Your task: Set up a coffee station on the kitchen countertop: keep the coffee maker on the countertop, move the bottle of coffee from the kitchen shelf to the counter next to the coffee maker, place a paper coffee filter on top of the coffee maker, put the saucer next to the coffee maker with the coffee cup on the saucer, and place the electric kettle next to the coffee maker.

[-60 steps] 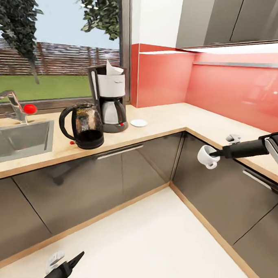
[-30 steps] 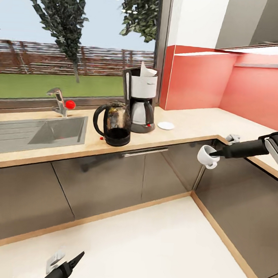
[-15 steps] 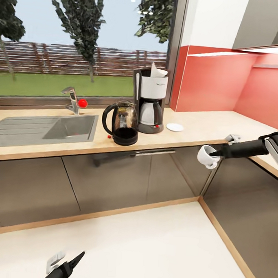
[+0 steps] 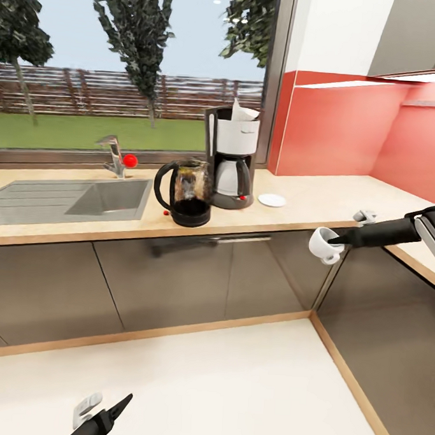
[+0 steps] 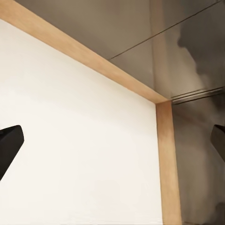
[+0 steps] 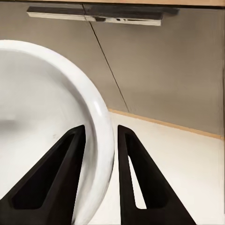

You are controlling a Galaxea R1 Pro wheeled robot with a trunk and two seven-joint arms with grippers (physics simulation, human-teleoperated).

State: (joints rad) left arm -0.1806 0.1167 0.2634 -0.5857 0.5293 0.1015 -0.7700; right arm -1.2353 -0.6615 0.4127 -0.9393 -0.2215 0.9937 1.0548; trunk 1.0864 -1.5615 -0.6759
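Note:
The coffee maker (image 4: 230, 157) stands on the kitchen countertop (image 4: 307, 206) under the window, with the paper coffee filter (image 4: 243, 110) sticking out of its top. The electric kettle (image 4: 183, 193) sits just left of it, and the saucer (image 4: 272, 200) lies bare on its right. My right gripper (image 4: 336, 239) hangs in front of the cabinet corner, below counter height, shut on the rim of the coffee cup (image 4: 322, 244). In the right wrist view the cup's (image 6: 42, 117) wall is pinched between the black fingers (image 6: 140, 173). My left gripper (image 4: 104, 406) hangs open low over the floor. The bottle of coffee is out of view.
A steel sink (image 4: 84, 201) with a faucet (image 4: 115, 156) takes up the counter's left part. Glossy dark cabinets (image 4: 176, 279) with a wooden plinth run below, turning a corner at the right. White floor (image 4: 221, 383) lies before them. Red backsplash (image 4: 337, 128) backs the corner.
The whole picture has swung, bringing the coffee maker, kettle and saucer further to the right: the camera moved. The cup stays in my right gripper; both arms keep their pose.

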